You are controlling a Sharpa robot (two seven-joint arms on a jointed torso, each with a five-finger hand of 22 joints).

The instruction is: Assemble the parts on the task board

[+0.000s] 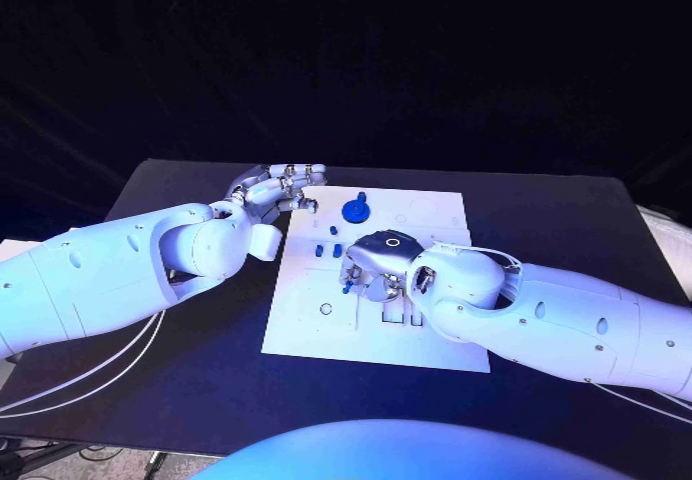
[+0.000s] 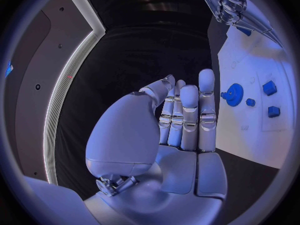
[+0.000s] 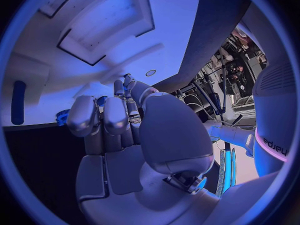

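Left hand: the left hand (image 1: 274, 190) is over the desk (image 1: 173, 400) just beside the far left corner of the white board (image 1: 325, 325). In the left wrist view its fingers (image 2: 187, 110) stand straight and close together, side by side, with the thumb folded near them. They hold nothing and touch no piece.

Right hand: the right hand (image 1: 378, 262) is low over the middle of the board, palm turned down. In the right wrist view its fingers (image 3: 103, 116) are bent forward and close to each other, near the board surface. A small blue piece (image 3: 62, 116) shows just beside the fingertips, but I cannot tell if the fingers hold it or only touch it.

Board: it lies in the middle of the desk, with its long side going away from the robot. It has shallow rectangular pockets.

Blue wheel: a round blue wheel (image 1: 355, 209) lies on the board near the far edge, a little to the left of its middle. It is near the left hand but apart from it.

Small blue blocks: a few small blue blocks (image 1: 320, 250) lie on the left part of the board, between the wheel and the right hand. In the left wrist view they are apart from each other.

Blue bar: a long dark blue bar (image 3: 19, 102) is on the board in the right wrist view, well apart from the fingers.
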